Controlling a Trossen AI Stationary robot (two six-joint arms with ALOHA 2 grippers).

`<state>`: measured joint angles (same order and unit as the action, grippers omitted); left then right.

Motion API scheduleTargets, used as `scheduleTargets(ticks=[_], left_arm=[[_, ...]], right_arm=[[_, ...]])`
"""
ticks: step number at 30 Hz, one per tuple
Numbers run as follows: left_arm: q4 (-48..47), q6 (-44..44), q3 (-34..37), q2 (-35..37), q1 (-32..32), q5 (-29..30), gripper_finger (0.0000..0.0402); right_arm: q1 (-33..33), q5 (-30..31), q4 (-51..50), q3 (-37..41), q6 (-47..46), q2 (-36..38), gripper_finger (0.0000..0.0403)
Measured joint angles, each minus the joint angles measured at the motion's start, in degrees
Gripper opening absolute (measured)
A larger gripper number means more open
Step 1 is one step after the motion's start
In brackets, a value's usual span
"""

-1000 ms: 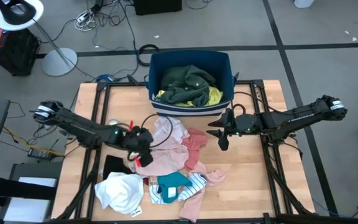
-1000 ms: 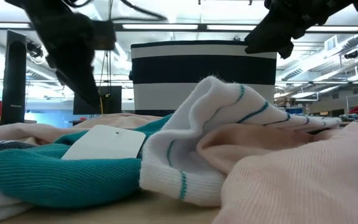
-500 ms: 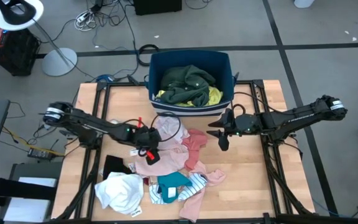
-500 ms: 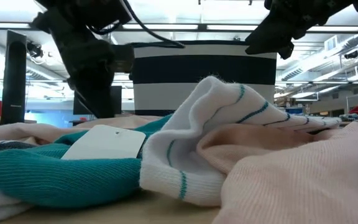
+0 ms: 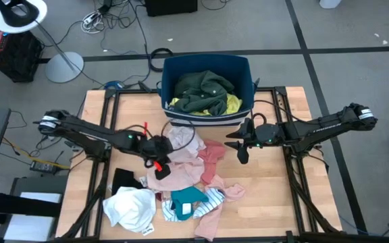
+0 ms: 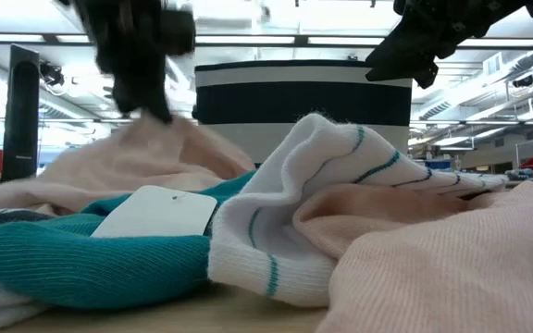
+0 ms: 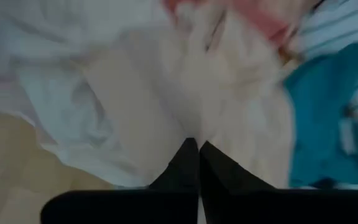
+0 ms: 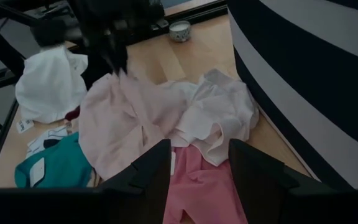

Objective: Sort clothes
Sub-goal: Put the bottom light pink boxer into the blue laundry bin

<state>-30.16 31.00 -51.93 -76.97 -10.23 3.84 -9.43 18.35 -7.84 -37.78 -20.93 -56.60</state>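
Observation:
The clothes lie in a pile mid-table: a pale pink garment (image 5: 175, 174), a darker pink one (image 5: 212, 158), a white one (image 5: 130, 206), a teal one (image 5: 188, 197), a striped one (image 5: 213, 198) and a black one (image 5: 123, 179). My left gripper (image 5: 157, 159) is over the pile's left side, shut on the pale pink garment (image 8: 123, 118). To the right of the pile my right gripper (image 5: 240, 147) hangs open above the table, nothing between its fingers (image 8: 157, 168). Dark green and yellow garments lie in the blue bin (image 5: 243, 64). My left gripper pinches a bunch of the pale pink garment's cloth (image 8: 118, 76) between its two fingers, coming from above and slanting down. One layer or several, I cannot tell. That part is drawn up into a peak (image 6: 146, 139), while the rest of the garment lies on the pile.
The blue bin (image 5: 167, 81) stands at the table's far edge, between the two arms. A small white cup (image 8: 179, 30) sits on the wood beyond the pile. Bare wood shows at the table's far left (image 5: 130, 108) and right (image 5: 275, 182).
My left gripper has sunk onto the pile, shut on the pale pink garment and risen again, pulling that part of the cloth up into a peak while the rest stays lying.

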Motion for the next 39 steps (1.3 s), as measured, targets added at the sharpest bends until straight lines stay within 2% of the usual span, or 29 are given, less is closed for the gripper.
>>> scheduleTargets(ticks=[5, 10, 18, 30, 34, 39], left_arm=[[-7.3, -3.1, -9.1, 5.3, -0.7, 2.6, 0.0002], [-15.4, -8.4, -21.2, 6.4, -0.6, 6.8, 0.0001], [-15.4, -21.2, -38.5, 4.8, 1.0, 10.0, 0.0000], [-0.9, -37.9, -56.6, -2.6, 16.8, 7.2, 0.0000], [3.6, -40.0, -60.6, -6.4, 22.7, 7.0, 0.0000], [3.8, -40.0, -63.1, -11.0, 29.8, 5.2, 0.0000]], right_arm=[[0.0, 0.0, -0.1, 0.0, 0.0, 0.0, 0.0165], [0.0, 0.0, -0.4, 0.0, 0.0, 0.0, 0.0165], [0.0, 0.0, -1.0, 0.0, -1.0, -0.1, 0.0165], [-0.6, -0.1, -0.9, -0.1, -1.4, -2.7, 0.0165], [-0.6, -0.1, -0.9, -0.1, -1.4, -3.1, 0.0165], [-0.5, -0.1, -0.8, -0.1, -1.1, -3.1, 0.0165]])
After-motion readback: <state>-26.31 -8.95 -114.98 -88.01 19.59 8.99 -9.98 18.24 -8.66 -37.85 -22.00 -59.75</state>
